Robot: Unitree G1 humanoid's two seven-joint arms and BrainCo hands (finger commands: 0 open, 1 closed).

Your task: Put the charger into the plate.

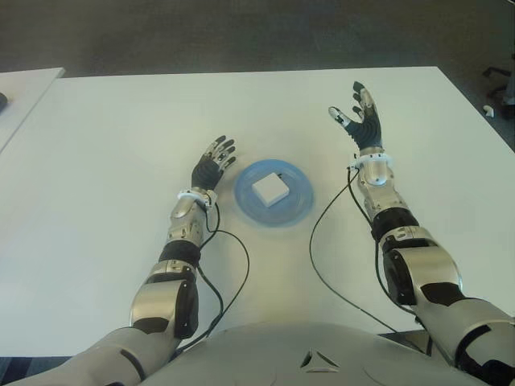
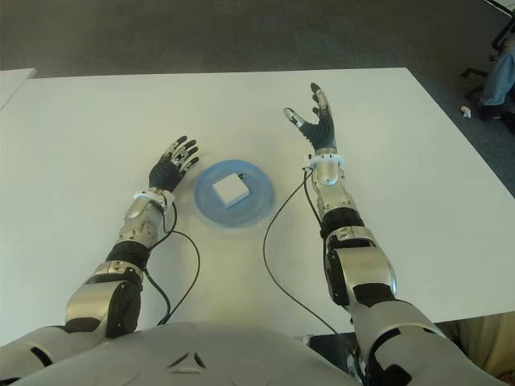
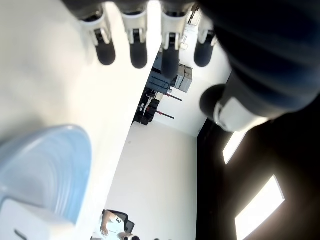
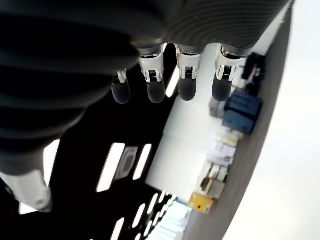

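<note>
Right now the white charger sits in the middle of the blue plate, and the plate lies flat on the white surface. No hand is touching the charger. The left hand is just beside the plate, on the plate's left side, and its fingers are straight and spread and hold nothing. The right hand is lifted up with the palm showing, farther back and off to the right of the plate, well apart from it. Its fingers are spread too and hold nothing. Black cables run from both wrists across the surface toward the robot's body.
</note>
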